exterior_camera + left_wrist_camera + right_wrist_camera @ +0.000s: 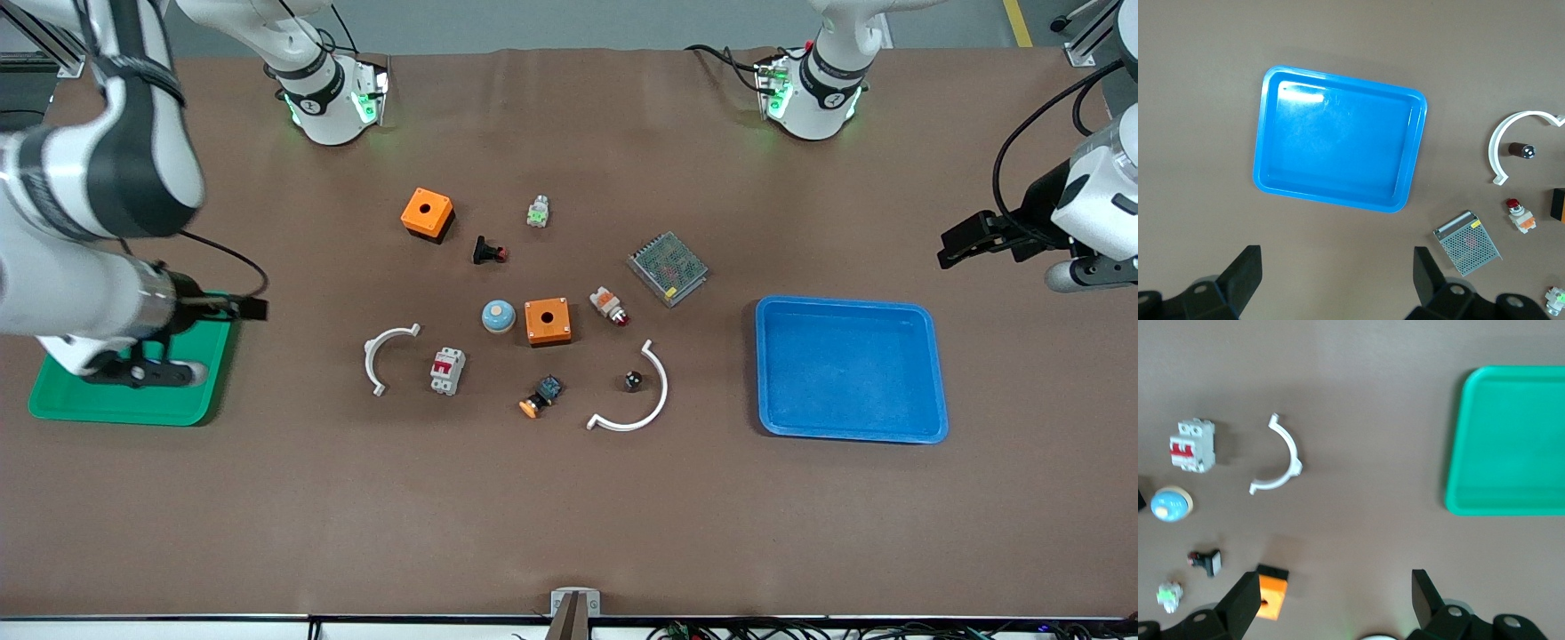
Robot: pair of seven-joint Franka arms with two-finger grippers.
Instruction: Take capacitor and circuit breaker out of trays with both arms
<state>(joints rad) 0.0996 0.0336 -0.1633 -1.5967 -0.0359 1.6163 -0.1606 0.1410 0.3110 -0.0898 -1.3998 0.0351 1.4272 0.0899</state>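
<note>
both trays sat empty; the circuit breaker [447,370] and capacitor [632,380] lay mid-tabletop, apparently already unloaded. right gripper [1331,603] hung over the green tray [53,404], left gripper [1338,280] by the blue tray [849,434], fingers spread wide, holding nothing.

No readable text anywhere in the scene.
Nothing is showing legible words, brand names, numbers or signs; the circuit breaker [447,370] is carrying only plain red levers, and any fine print on the small parts on the table is appearing too tiny to make out.
</note>
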